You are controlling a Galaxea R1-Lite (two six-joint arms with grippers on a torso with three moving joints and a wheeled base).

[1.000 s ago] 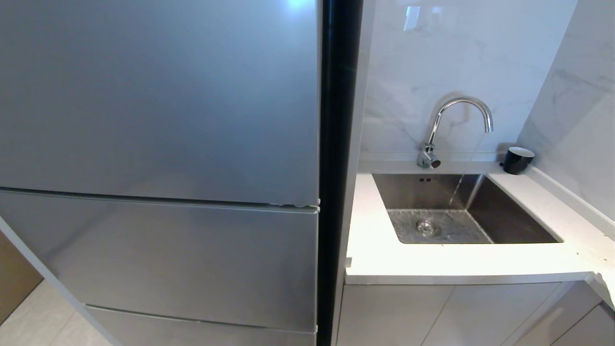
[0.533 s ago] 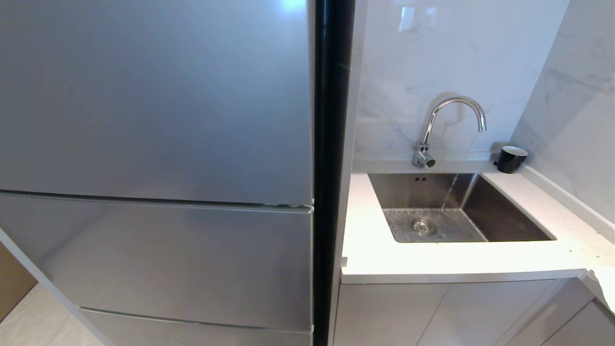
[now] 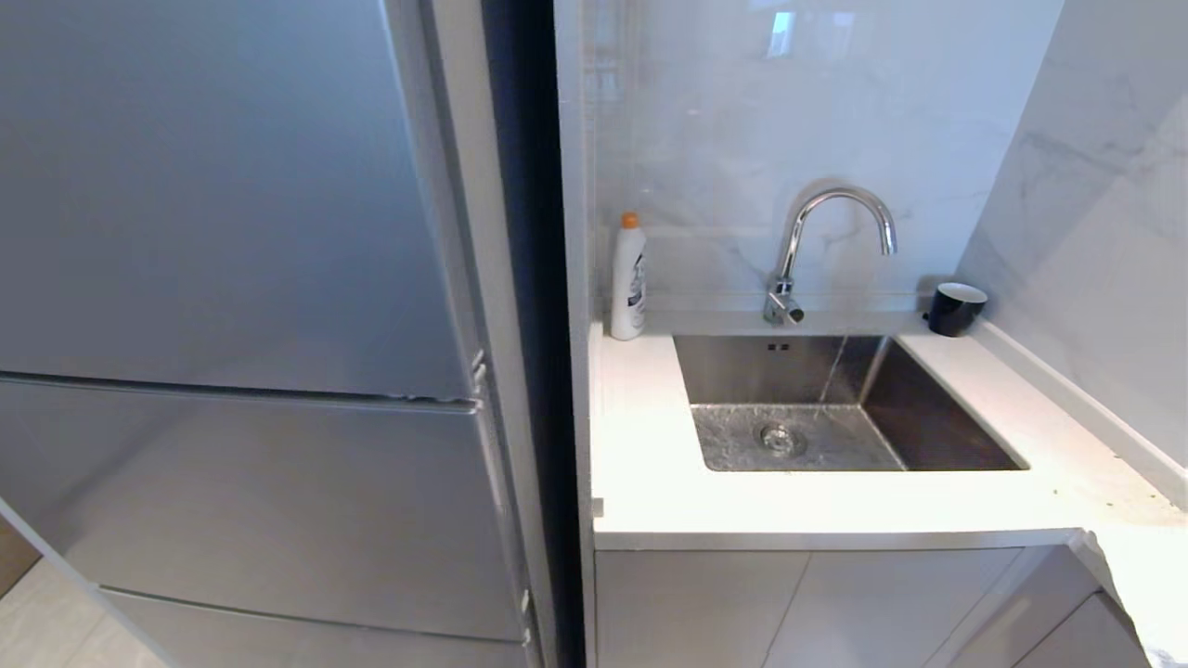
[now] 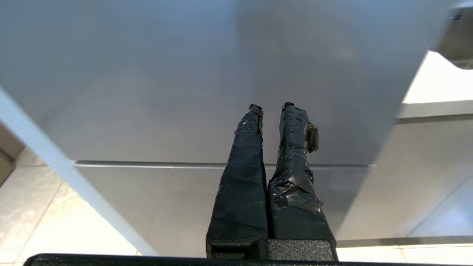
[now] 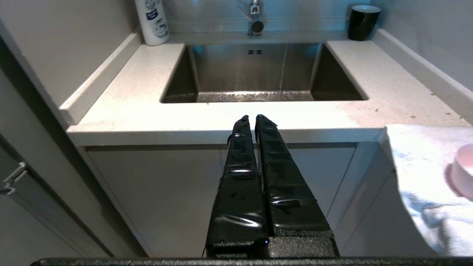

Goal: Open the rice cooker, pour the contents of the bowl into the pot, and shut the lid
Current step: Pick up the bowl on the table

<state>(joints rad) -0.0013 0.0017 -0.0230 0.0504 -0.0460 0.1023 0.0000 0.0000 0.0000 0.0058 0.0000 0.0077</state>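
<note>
- Nowhere in any of the three views is the rice cooker, its lid or its pot on show, so where they lie from either gripper cannot be told; that is the whole story of the coming move.
- Over on the right side, the right gripper (image 5: 250, 117) hangs low in front of the cabinet doors, fingers pressed together on nothing, aimed at the edge of the white worktop (image 5: 236, 122).
- Straight beyond it sits the steel sink (image 3: 840, 408) with a thin stream running from the tap (image 3: 817, 246); a white bottle (image 3: 628, 276) stands at the sink's left back corner, a black cup (image 3: 954, 307) at the right back corner.
- Off past the worktop's right end, a white cloth (image 5: 425, 173) carries the rim of a pale pink dish (image 5: 463, 170), possibly the bowl, too little showing to call it.
- Left gripper (image 4: 271, 107) faces the grey fridge (image 3: 232, 325), fingers together and empty.
- My read: no reach is due yet; if the hunt goes rightward, the right arm is the nearer one.
</note>
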